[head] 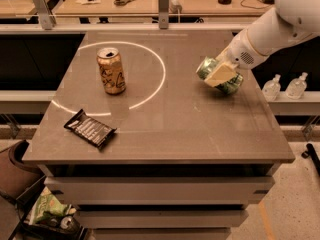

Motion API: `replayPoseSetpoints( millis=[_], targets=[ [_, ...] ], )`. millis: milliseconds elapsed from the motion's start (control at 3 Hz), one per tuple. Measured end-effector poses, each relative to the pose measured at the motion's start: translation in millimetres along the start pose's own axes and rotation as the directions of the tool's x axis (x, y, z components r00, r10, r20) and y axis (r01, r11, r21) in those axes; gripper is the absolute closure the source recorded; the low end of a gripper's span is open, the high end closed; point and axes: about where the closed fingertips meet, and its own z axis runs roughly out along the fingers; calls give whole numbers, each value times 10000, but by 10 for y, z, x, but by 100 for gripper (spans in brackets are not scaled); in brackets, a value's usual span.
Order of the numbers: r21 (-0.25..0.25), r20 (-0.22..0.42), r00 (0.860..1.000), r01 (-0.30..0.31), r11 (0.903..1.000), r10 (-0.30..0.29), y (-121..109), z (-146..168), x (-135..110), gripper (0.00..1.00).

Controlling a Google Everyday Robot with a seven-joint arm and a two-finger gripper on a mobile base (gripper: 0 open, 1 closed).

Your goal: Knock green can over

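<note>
The green can (205,68) is tipped steeply, its silver top pointing left, over the right side of the table (190,129). The gripper (219,76) is clamped around it, a tan finger pad (220,73) lying across its side, with the white arm reaching in from the right. A gold can (111,71) stands upright well to the left, and a dark wrapper (90,128) lies near the front-left edge.

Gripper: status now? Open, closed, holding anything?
Gripper: closed on the green can, holding it tilted above the right side of the table.
</note>
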Motion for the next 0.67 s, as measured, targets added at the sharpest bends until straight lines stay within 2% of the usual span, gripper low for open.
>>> replayPoseSetpoints(
  millis=[333,667],
  targets=[
    [-708,-60,9998,165,9974,-169,121,243,-34,100],
    [-706,-66,9998,163,9974,-168,123,249,-35,83]
  ],
)
